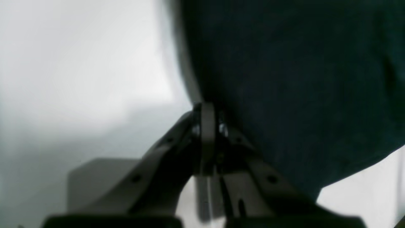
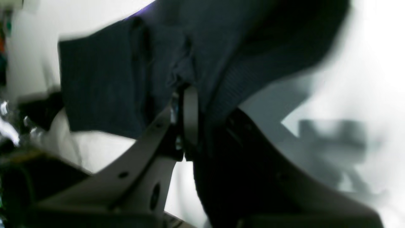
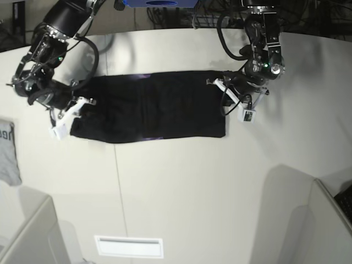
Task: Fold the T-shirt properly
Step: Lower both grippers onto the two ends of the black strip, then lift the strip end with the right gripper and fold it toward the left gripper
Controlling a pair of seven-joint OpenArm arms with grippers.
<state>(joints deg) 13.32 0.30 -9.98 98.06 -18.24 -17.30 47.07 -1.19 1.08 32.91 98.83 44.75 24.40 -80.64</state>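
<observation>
The black T-shirt (image 3: 154, 113) lies as a long folded band across the table. My left gripper (image 3: 226, 94) is at the shirt's right end. In the left wrist view the left gripper (image 1: 207, 109) is shut, pinching the edge of the black cloth (image 1: 300, 79), which is lifted in front of the camera. My right gripper (image 3: 81, 104) is at the shirt's left end. In the right wrist view the right gripper (image 2: 189, 91) is shut on a bunched fold of the shirt (image 2: 104, 79), near a ribbed edge.
A light grey garment with dark lettering (image 3: 8, 151) lies at the table's left edge. A white label (image 3: 129, 246) is at the front of the table. Grey panels stand at the front left (image 3: 33, 236) and front right (image 3: 308, 220). Cables hang behind the table.
</observation>
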